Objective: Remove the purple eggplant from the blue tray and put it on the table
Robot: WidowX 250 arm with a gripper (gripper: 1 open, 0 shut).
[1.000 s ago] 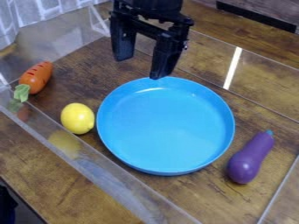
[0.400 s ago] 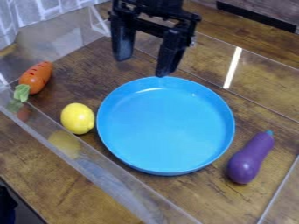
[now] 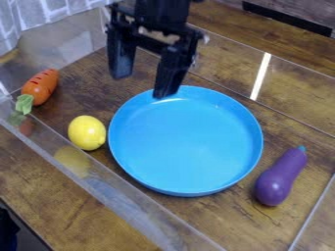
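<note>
The purple eggplant point(image 3: 281, 175) lies on the table point(image 3: 210, 221) just right of the blue tray point(image 3: 183, 140), outside its rim, with its narrow stem end pointing up and right. Nothing lies in the tray. My gripper point(image 3: 144, 69) hangs above the tray's far left rim, open, with nothing between its two dark fingers point(image 3: 170, 75). It is well apart from the eggplant, up and to the left of it.
A yellow lemon point(image 3: 86, 132) sits on the wood just left of the tray. An orange carrot point(image 3: 38, 88) lies at the far left edge. A clear sheet with bright glare streaks point(image 3: 263, 74) covers the planks.
My gripper has shifted left and slightly toward the near side, from above the tray's far rim to above its far left rim. The eggplant, lemon and carrot have stayed put.
</note>
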